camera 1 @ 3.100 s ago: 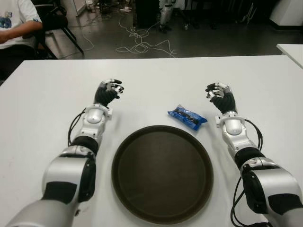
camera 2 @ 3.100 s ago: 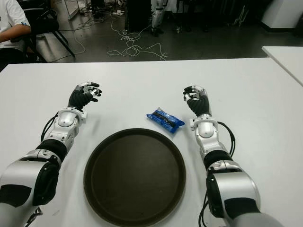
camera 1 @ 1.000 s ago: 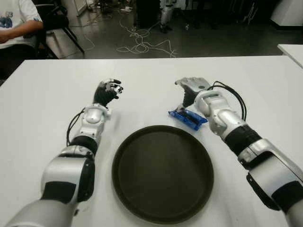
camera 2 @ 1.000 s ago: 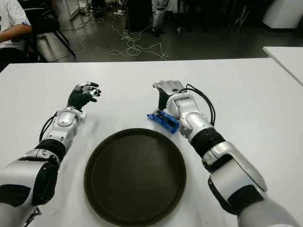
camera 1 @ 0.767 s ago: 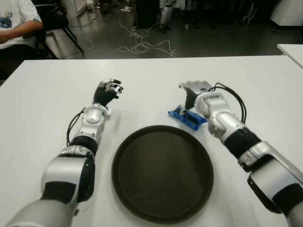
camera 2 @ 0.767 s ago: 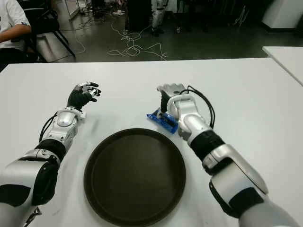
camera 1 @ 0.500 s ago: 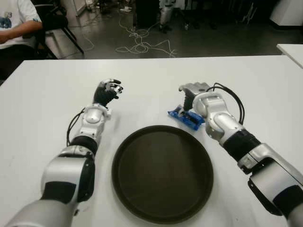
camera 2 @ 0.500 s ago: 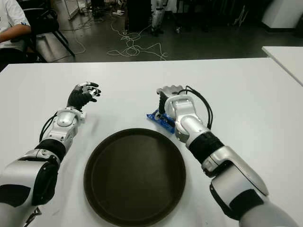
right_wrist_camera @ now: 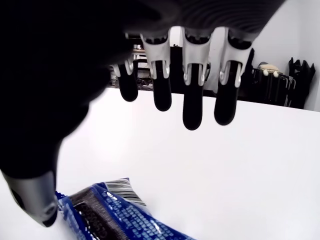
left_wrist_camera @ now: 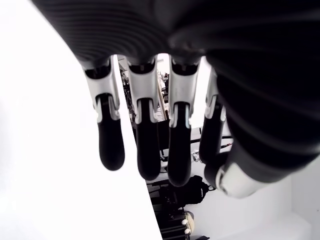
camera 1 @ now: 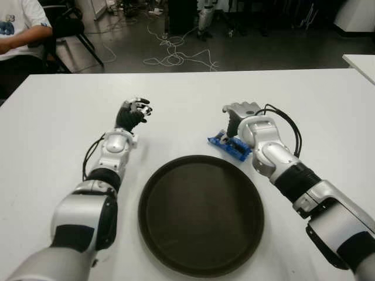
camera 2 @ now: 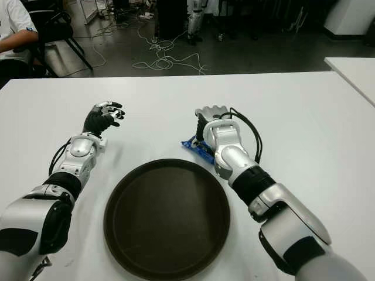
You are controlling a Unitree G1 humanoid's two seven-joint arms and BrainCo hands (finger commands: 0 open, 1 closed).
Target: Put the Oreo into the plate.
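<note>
The Oreo (camera 1: 225,144) is a blue pack lying flat on the white table (camera 1: 176,99), just beyond the far right rim of the plate (camera 1: 202,219), a round dark brown tray. My right hand (camera 1: 235,119) is directly over the pack's far end and hides part of it. In the right wrist view its fingers (right_wrist_camera: 192,107) hang straight and spread above the Oreo (right_wrist_camera: 112,220), with the thumb beside the pack's end; nothing is gripped. My left hand (camera 1: 134,110) shows to the left of the plate, fingers loosely bent and holding nothing.
A person in a white shirt (camera 1: 17,26) sits at the far left corner beside a black chair. Cables (camera 1: 176,57) lie on the floor past the table's far edge. A second white table (camera 1: 360,61) stands at the right.
My right hand swung in from the right side to the Oreo and has barely moved in the last second. The pack and my left arm have stayed in place.
</note>
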